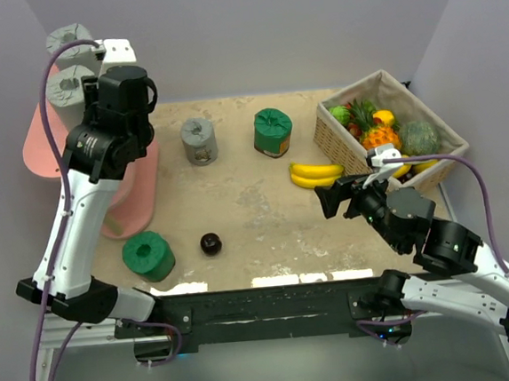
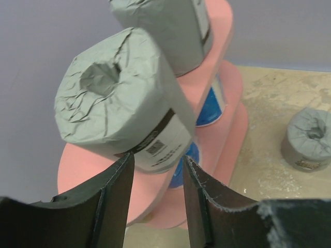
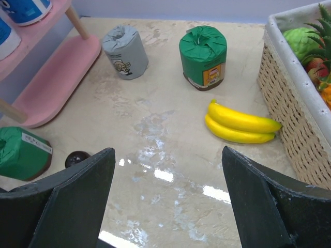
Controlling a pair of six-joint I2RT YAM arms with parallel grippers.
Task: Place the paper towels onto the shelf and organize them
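Two grey rolls stand on the top board of the pink shelf point(image 1: 37, 151), one behind point(image 1: 67, 37) the other point(image 1: 71, 85). My left gripper point(image 2: 158, 157) is partly closed, its tips at the base of the nearer grey roll point(image 2: 121, 111), whose body is wider than the gap between them. Two white-and-blue rolls point(image 2: 210, 103) point(image 2: 189, 155) stand on the middle board. On the table are a grey roll point(image 1: 199, 142), a green roll point(image 1: 273, 133) and a second green roll point(image 1: 149, 256). My right gripper point(image 1: 328, 198) is open and empty above the table point(image 3: 168, 151).
A wicker basket point(image 1: 339, 138) of fruit stands at the back right, with a bunch of bananas point(image 1: 315, 174) beside it on the table. A small dark ball point(image 1: 211, 243) lies near the front green roll. Walls close in on the left, right and back.
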